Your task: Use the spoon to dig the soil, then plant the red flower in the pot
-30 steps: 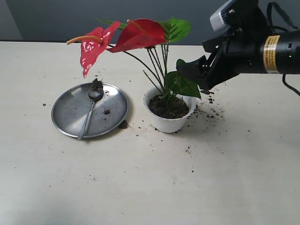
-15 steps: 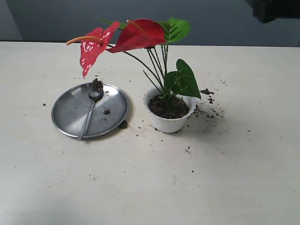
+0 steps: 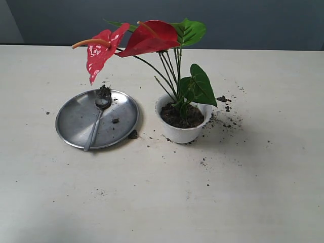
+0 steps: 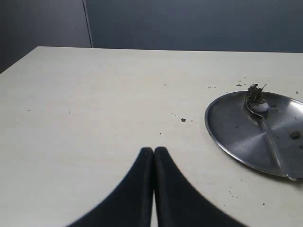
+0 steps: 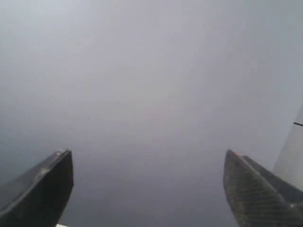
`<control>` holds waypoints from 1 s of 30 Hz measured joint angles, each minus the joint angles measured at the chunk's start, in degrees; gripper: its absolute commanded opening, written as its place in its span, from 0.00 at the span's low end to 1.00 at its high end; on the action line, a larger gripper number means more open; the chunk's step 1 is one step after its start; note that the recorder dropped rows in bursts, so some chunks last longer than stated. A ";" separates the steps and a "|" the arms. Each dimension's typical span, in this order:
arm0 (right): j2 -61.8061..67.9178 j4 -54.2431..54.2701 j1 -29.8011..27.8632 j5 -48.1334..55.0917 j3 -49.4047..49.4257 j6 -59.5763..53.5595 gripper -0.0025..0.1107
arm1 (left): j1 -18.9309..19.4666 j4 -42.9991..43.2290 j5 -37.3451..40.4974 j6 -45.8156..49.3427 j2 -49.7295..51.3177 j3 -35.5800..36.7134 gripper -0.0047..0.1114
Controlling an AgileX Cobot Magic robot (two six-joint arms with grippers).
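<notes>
Your left gripper [image 4: 154, 151] hangs low over the table [image 3: 162, 202], pincer pressed together; your right gripper [image 5: 147, 152] faces a grey wall [image 5: 142, 71], pincer wide apart. The red flower [image 3: 152, 38] stands in the soil [image 3: 182, 117] of the pot [image 3: 183, 132]; the spoon [image 3: 97, 119] lies on the steel plate [image 3: 76, 126] beside the pot.

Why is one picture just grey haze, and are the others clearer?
Exterior view: sharp, evenly lit, soft shadows by the pot and steel plate, white glare on the red flower. Left wrist view: table crisp, the shut left fingers a dark, soft shape. Right wrist view: only blurry grey between the open right fingers.
</notes>
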 measured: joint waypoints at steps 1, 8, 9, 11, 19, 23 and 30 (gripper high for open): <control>-0.15 0.00 0.00 0.77 0.00 0.00 0.74 | 0.00 0.00 0.00 0.00 0.00 0.00 0.04; -0.36 4.69 0.00 7.87 0.00 -0.32 0.03 | 0.00 0.00 0.00 0.00 0.00 0.00 0.04; -0.36 5.22 0.00 7.46 0.00 -0.29 0.02 | 0.00 0.00 0.00 0.00 0.00 0.00 0.04; -0.36 6.43 0.00 5.52 0.00 0.31 0.02 | 0.00 0.00 0.00 0.00 0.00 0.00 0.04; -2.78 8.86 0.00 1.98 0.00 0.56 0.02 | 0.00 0.00 0.00 0.00 0.00 0.00 0.04; -5.75 19.18 0.00 1.94 0.00 0.85 0.02 | 0.00 0.00 0.00 0.00 0.00 0.00 0.04; -7.32 22.99 0.00 5.69 0.00 0.29 0.02 | 0.00 0.00 0.00 0.00 0.00 0.00 0.04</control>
